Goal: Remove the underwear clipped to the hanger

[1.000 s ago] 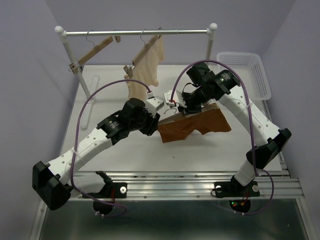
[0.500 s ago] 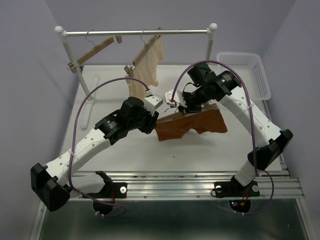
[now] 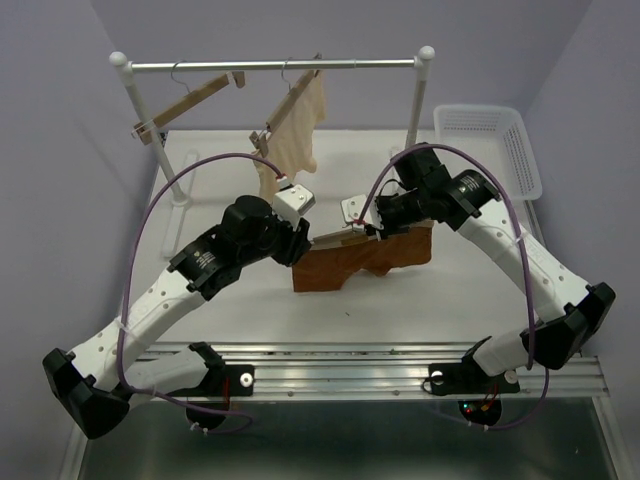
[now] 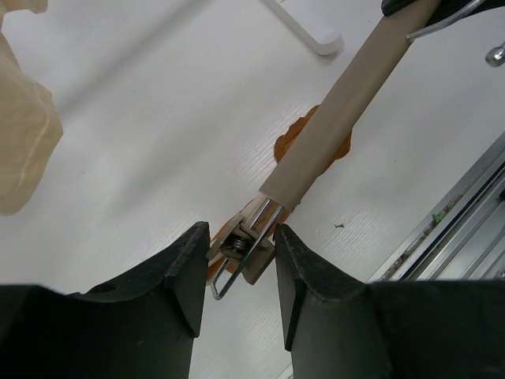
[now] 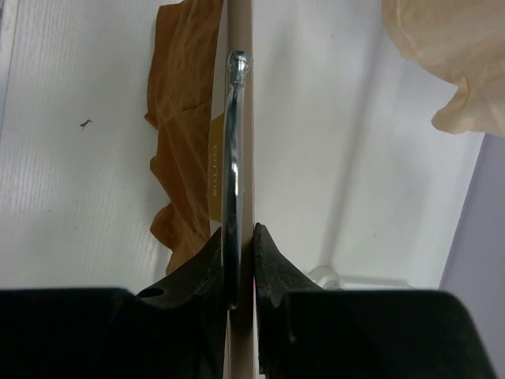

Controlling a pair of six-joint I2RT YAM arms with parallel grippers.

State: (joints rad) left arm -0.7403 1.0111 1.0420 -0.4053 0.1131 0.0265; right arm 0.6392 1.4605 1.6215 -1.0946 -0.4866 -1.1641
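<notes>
The hanger (image 3: 340,239) is held low over the table, its wooden bar running left to right. The rust-brown underwear (image 3: 355,262) hangs from it clear of the table. My right gripper (image 3: 374,226) is shut on the bar and its wire hook, as the right wrist view (image 5: 237,233) shows, with the underwear (image 5: 185,118) to the left of the bar (image 5: 242,95). My left gripper (image 3: 303,243) is shut on the clip at the bar's left end. In the left wrist view its fingers (image 4: 241,237) grip the metal clip (image 4: 246,251) from either side; the bar (image 4: 339,118) runs away up right.
A clothes rack (image 3: 275,66) stands at the back with two more wooden hangers (image 3: 185,105); one holds a cream-beige garment (image 3: 295,135). A white basket (image 3: 495,140) sits at the back right. The rack's white foot (image 4: 304,28) lies near the hanger. A metal rail (image 3: 400,375) edges the table front.
The right gripper has stayed almost in place, holding the hanger and underwear. The left gripper has risen a little and still has its fingers shut on the clip at the bar's end.
</notes>
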